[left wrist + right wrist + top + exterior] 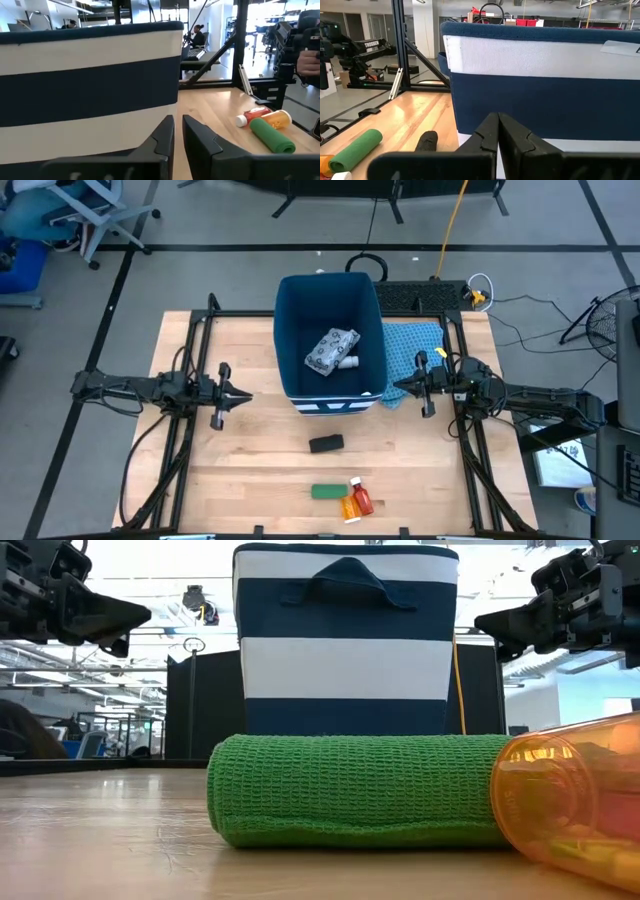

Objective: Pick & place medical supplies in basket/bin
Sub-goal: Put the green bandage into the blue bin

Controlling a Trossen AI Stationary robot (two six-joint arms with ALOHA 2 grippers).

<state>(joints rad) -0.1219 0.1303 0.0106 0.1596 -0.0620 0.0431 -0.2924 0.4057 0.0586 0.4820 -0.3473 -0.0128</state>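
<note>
The dark blue bin with white stripes stands at the table's middle far side. Inside it lie the white patterned packet and the small white bottle. The black oblong piece lies on the table in front of the bin. Near the table's near edge the green piece, which looks knitted in the low view, lies beside the orange bottle and the red bottle. My left gripper hovers shut left of the bin. My right gripper hovers shut at the bin's right front corner.
A light blue cloth lies right of the bin, under my right arm. Black frame rails run along the table's left and right sides. Bare wood shows between the bin and the items at the near edge.
</note>
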